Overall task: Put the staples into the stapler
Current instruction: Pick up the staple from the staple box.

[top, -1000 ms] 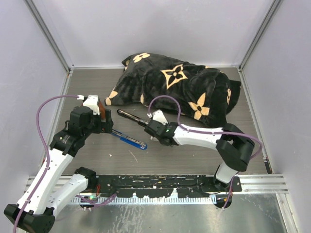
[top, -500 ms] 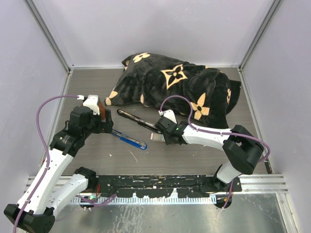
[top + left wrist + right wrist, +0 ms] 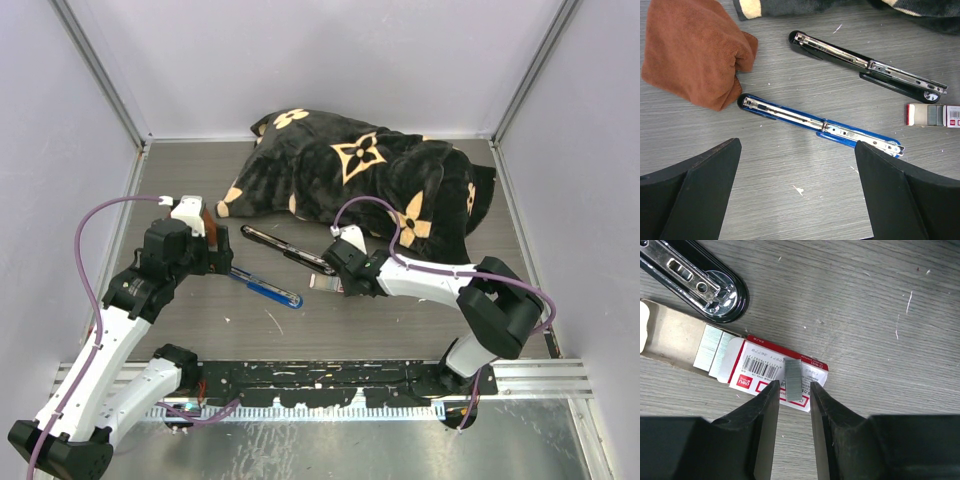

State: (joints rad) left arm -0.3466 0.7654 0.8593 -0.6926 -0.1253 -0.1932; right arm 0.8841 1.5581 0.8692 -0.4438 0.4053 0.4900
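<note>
Right gripper (image 3: 791, 386) straddles grey strip (image 3: 793, 376) lying atop staples box (image 3: 754, 368).

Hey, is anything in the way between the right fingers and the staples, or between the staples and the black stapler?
Nothing visible. A grey staple strip lies on top of the staples box, between the spread fingers of the right gripper. The opened black stapler lies just beside the box.

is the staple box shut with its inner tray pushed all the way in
No, the right wrist view shows the staple box with its inner tray slid out to the left and grey staples showing in it.
</note>
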